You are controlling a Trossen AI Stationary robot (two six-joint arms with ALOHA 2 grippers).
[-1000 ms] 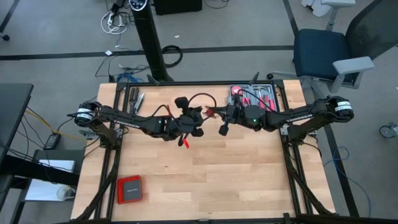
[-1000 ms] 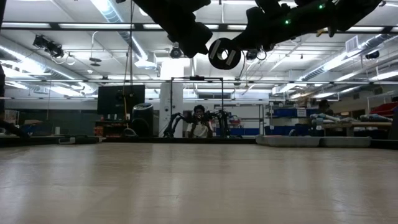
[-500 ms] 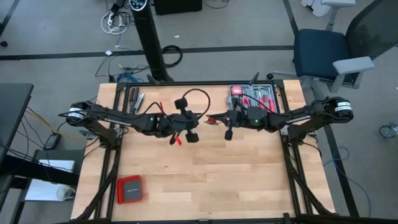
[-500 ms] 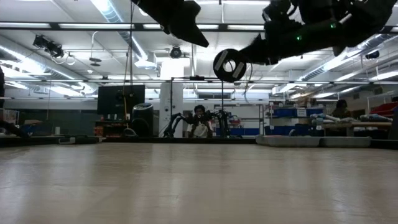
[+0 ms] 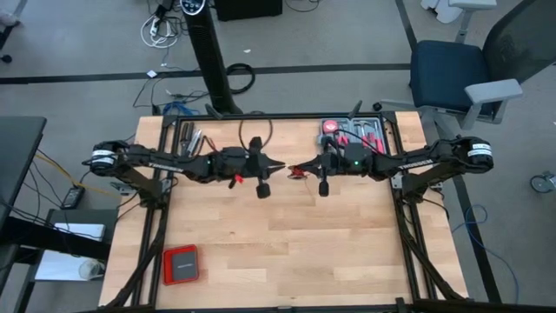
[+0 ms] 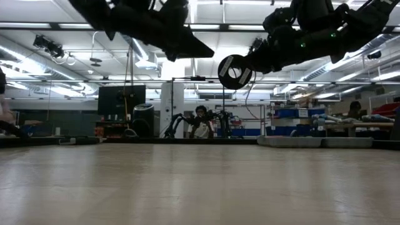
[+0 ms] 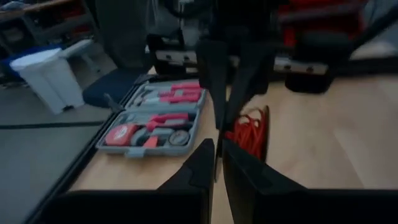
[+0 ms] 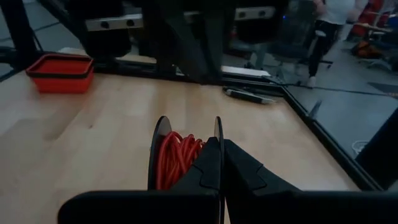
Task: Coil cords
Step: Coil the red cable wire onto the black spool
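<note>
While both arms hang above the counter (image 5: 287, 235) in the high view, the left hand (image 5: 276, 165) and right hand (image 5: 294, 169) face each other tip to tip near the middle, and a small tangle of red cord (image 5: 300, 171) sits at the right hand's tip. The grey tool tray (image 5: 352, 133) lies just behind the right arm.

Seen from the low view, both hands ride well clear of the counter.

Looking through the left wrist view, the left hand's fingers (image 7: 199, 165) stand nearly together, holding nothing visible; the red cord bundle (image 7: 250, 130) lies straight ahead.

From the right wrist view, the right hand (image 8: 221, 155) is pressed together beside a spool wound with red cord (image 8: 176, 158), apparently pinching its flange. The right hand is nearer.
</note>
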